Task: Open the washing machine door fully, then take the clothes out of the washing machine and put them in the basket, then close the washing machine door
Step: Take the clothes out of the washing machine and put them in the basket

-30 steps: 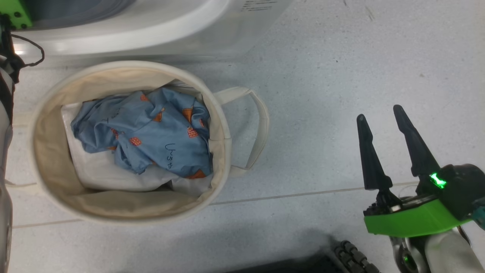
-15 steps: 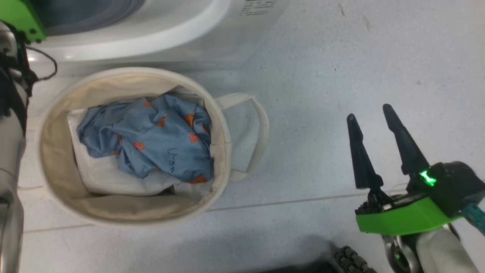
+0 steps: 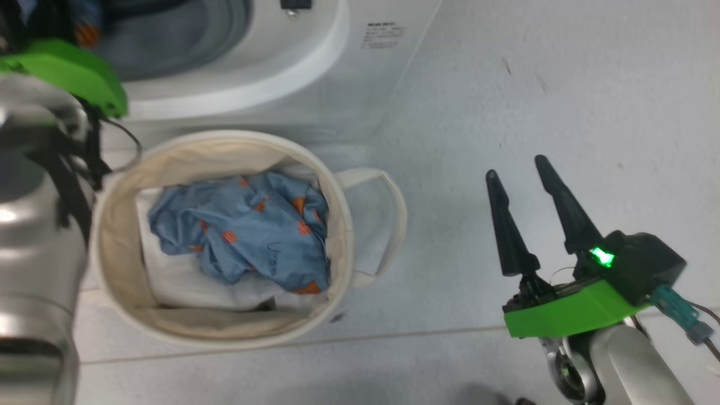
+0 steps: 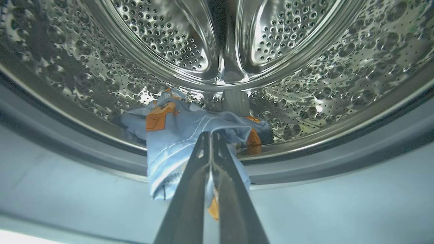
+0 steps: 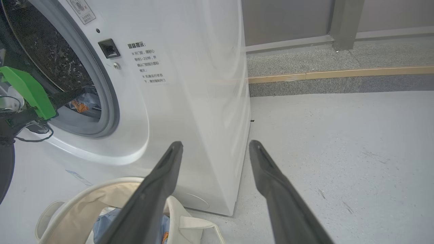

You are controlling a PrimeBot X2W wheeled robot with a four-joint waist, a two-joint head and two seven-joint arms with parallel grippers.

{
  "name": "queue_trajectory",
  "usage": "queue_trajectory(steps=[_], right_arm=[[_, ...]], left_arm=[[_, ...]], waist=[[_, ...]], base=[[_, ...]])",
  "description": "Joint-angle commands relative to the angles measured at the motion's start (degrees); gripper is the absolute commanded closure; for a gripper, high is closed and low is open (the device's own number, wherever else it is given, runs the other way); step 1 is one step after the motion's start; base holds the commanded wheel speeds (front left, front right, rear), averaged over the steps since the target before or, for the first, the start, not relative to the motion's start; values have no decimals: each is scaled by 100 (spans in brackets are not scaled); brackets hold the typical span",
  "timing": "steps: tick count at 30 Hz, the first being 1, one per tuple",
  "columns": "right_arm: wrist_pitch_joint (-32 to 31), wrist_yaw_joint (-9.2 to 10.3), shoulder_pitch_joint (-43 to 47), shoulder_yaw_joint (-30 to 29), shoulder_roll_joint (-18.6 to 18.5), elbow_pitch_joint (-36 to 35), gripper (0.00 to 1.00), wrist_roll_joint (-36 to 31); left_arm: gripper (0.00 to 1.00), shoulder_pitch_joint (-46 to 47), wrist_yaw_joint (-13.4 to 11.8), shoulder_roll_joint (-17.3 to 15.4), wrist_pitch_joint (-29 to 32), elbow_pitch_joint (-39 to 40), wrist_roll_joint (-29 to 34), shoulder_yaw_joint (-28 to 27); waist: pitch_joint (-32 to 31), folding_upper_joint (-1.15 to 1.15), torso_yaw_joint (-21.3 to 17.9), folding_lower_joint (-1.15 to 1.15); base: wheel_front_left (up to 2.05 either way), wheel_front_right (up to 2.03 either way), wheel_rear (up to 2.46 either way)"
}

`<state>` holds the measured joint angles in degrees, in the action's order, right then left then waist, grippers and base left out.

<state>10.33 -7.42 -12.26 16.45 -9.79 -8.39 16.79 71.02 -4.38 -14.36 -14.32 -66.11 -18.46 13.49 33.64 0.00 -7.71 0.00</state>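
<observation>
Your left hand (image 4: 210, 134) is inside the washing machine (image 3: 315, 67), fingers pinched together on a light-blue printed garment (image 4: 173, 125). That garment sits at the front lip of the steel drum (image 4: 169, 34) and hangs down over the grey gasket (image 4: 305, 162), one end trailing beside the fingers. Your right hand (image 3: 516, 167) hangs over the floor (image 3: 506, 84) to the right of the basket (image 3: 115, 225), fingers spread apart, holding nothing. The basket stands on the floor just in front of the machine; touching or not, can't tell. In it a second blue garment (image 3: 247, 230) lies crumpled on a white sheet (image 3: 185, 284). One loop handle (image 3: 388, 225) sticks out toward the right hand.
</observation>
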Motion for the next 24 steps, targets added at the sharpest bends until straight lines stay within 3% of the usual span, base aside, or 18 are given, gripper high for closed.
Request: queue_trajectory(steps=[1, 6, 13, 17, 24], right_arm=[[73, -7, -37, 184, -34, -84, 0, 71], [51, -7, -176, 354, -252, 241, 0, 251], [91, -7, -124, 515, -280, 627, 0, 562], [159, -7, -29, 546, -244, 835, 0, 677], [301, -7, 87, 605, -70, 1086, 0, 804]], left_arm=[[100, -250, 61, -184, -66, 397, -75, -195], [100, -1302, 306, 101, -67, 1320, -20, -355], [100, -2383, 719, 271, -67, 2314, -202, -710], [100, -2766, 886, 191, 7, 2824, -283, -676], [100, -3174, 920, -12, 895, 4370, -482, -635]], waist=[[-273, 0, 125, 0], [-980, 0, 467, 0], [-1875, 0, 827, 0], [-2306, 0, 1019, 0], [-2892, 0, 1232, 0]], base=[[0, 0, 0], [0, 0, 0], [0, 0, 0], [0, 0, 0], [0, 0, 0]])
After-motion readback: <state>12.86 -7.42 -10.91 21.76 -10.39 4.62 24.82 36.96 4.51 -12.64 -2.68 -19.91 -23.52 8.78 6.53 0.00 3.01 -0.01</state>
